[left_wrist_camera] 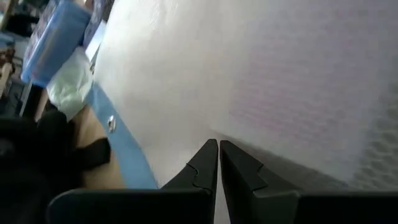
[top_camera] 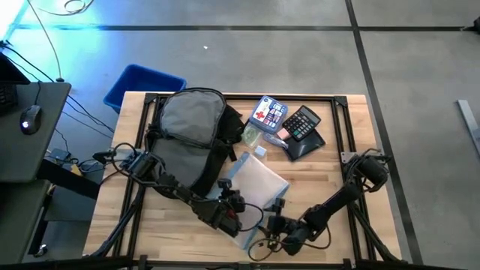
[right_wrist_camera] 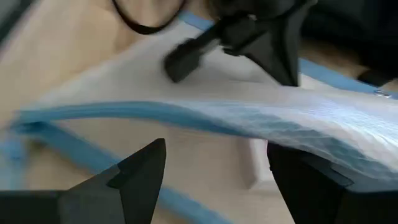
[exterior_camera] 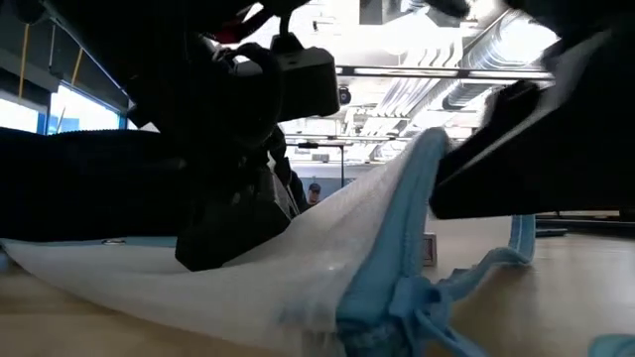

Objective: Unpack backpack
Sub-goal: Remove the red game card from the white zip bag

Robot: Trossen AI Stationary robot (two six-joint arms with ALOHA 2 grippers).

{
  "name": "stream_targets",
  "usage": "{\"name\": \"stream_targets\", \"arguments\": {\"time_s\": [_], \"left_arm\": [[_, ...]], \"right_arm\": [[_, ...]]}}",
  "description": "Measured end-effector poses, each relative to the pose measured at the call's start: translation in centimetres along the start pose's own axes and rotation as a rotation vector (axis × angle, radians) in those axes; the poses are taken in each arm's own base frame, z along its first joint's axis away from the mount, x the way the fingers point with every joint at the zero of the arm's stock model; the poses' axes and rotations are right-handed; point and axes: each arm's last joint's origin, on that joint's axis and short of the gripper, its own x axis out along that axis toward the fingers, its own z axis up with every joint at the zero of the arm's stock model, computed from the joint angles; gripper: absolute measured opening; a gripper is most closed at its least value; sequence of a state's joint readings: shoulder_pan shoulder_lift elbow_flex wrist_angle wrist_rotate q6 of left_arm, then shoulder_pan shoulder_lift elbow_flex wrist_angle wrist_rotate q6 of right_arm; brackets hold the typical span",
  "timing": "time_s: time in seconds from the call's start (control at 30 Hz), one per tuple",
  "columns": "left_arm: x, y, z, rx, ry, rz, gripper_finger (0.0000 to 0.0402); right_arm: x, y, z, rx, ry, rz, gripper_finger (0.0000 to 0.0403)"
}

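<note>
I count one backpack [top_camera: 191,124] at ten o'clock, one clear blue-edged pouch [top_camera: 255,184] at centre, one calculator [top_camera: 302,122] at one o'clock, one first-aid pack [top_camera: 268,112] beside it (other small bits unclear), one blue bin [top_camera: 139,82].

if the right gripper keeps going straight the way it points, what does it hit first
Most likely the white pouch with blue trim, lying right across its open jaws. The left gripper sits beyond; depth is hard to judge.

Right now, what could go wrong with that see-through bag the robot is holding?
The left gripper is shut on just an edge of the clear pouch, so it could slip out. The open right gripper sits close by the pouch's blue trim and might snag it. Dragging the pouch could bump the calculator.
</note>
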State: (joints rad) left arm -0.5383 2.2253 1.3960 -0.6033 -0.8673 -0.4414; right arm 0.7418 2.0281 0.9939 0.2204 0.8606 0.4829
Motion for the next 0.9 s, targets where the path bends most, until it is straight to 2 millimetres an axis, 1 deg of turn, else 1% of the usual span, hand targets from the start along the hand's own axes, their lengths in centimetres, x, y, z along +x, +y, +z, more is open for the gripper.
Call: {"name": "stream_targets", "arguments": {"time_s": [0.1, 0.27, 0.43, 0.53, 0.63, 0.73, 0.8, 0.9], "left_arm": [[-0.2, -0.3, 0.2, 0.021, -0.023, -0.012, 0.0000], [-0.2, -0.4, 0.3, 0.023, -0.037, -0.018, 0.0000], [-0.2, -0.4, 0.3, 0.021, -0.035, -0.016, 0.0000], [-0.2, -0.4, 0.3, 0.021, -0.033, -0.017, 0.0000], [-0.2, -0.4, 0.3, 0.023, -0.033, -0.017, 0.0000], [-0.2, -0.4, 0.3, 0.022, -0.032, -0.018, 0.0000], [-0.2, -0.4, 0.2, 0.022, -0.032, -0.017, 0.0000], [-0.2, -0.4, 0.2, 0.022, -0.032, -0.018, 0.0000]], "right_arm": [[1.0, -0.8, 0.3, -0.002, 0.028, 0.005, 0.0266], [3.3, -2.7, 0.9, -0.001, 0.114, 0.078, 0.0266], [4.9, -4.3, 1.9, 0.073, 0.166, 0.167, 0.0266], [5.2, -4.6, 2.1, 0.099, 0.172, 0.183, 0.0266], [5.2, -4.5, 2.2, 0.158, 0.163, 0.190, 0.0266], [5.3, -4.5, 2.4, 0.176, 0.144, 0.201, 0.0266], [5.4, -4.4, 2.5, 0.127, 0.121, 0.204, 0.0266], [5.0, -4.1, 2.6, 0.025, 0.101, 0.111, 0.0266]]}}
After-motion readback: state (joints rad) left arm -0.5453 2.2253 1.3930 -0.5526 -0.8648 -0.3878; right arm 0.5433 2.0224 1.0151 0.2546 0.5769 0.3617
